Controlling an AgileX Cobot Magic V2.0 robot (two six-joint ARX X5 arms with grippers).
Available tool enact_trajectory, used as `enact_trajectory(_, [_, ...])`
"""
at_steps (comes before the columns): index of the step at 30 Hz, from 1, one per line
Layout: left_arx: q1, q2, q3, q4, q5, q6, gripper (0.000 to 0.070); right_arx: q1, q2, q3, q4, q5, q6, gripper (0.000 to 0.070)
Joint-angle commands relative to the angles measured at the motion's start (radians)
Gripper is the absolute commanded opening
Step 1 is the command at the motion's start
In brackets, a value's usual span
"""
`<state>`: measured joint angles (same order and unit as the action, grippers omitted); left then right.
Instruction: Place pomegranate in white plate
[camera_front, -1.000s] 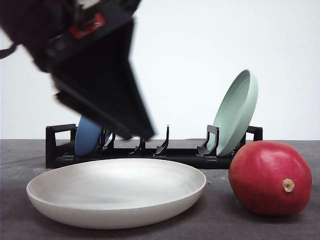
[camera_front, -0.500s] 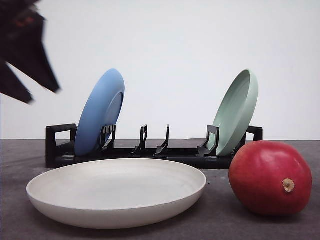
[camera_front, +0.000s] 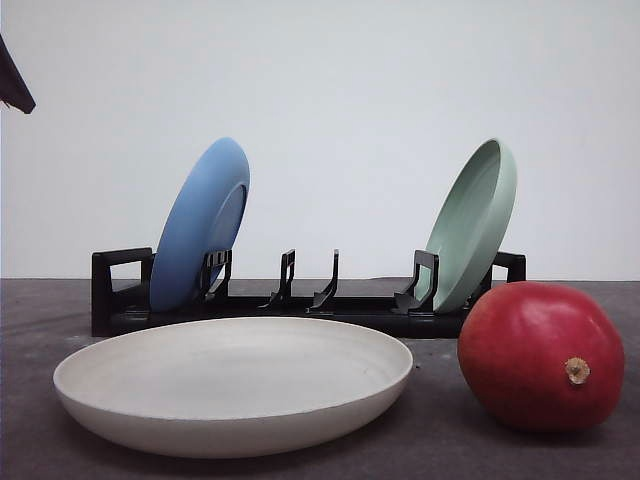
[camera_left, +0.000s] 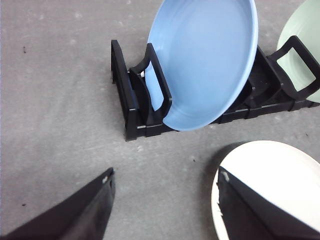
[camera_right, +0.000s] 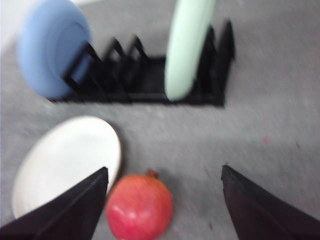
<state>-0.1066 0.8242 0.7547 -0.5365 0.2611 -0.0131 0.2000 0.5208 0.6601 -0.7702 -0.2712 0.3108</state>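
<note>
Front view showed the pomegranate (camera_front: 541, 356) resting on the grey table (camera_front: 440, 440) just beside the right rim of the white plate (camera_front: 233, 385), apart from it, its tan stem nub facing the camera. Behind stood a black dish rack (camera_front: 300, 300) holding a blue plate (camera_front: 200, 225) and a pale green plate (camera_front: 470, 225).

Left wrist view showed the left gripper (camera_left: 165, 210) spread wide and empty above bare table, one finger overlapping the white plate's (camera_left: 280, 175) edge.

Right wrist view, blurred, showed the right gripper (camera_right: 165, 205) released and empty, hovering above the pomegranate (camera_right: 140, 207), which sat toward one finger. A good grasp probably called for centring the fingers over the fruit before descending, then closing gently around its widest part, since the glossy round skin could slip.
</note>
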Motion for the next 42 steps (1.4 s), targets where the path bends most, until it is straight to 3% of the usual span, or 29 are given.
enact_trajectory(1, [0.0, 0.005, 0.019, 0.005, 0.002, -0.003, 0.039, 0.02, 0.049, 0.027, -0.018, 0.019, 0.023, 0.0454])
enact_trajectory(13, [0.0, 0.005, 0.019, 0.005, 0.002, -0.006, 0.039, 0.223, 0.405, 0.119, -0.06, 0.096, 0.077, 0.0455])
enact_trajectory(21, [0.0, 0.006, 0.019, 0.006, 0.002, -0.006, 0.039, 0.345, 0.613, 0.166, 0.001, 0.098, 0.088, 0.0489])
enact_trajectory(24, [0.0, 0.006, 0.019, 0.006, 0.002, -0.006, 0.039, 0.367, 0.671, 0.166, 0.014, 0.112, 0.101, 0.0563])
enact_trajectory(30, [0.0, 0.006, 0.019, 0.005, 0.002, -0.006, 0.039, 0.387, 0.742, 0.166, 0.049, 0.118, 0.114, 0.0619])
enact_trajectory(42, [0.0, 0.006, 0.018, 0.009, 0.002, -0.006, 0.0389, 0.434, 0.826, 0.166, 0.092, 0.119, 0.153, 0.0614])
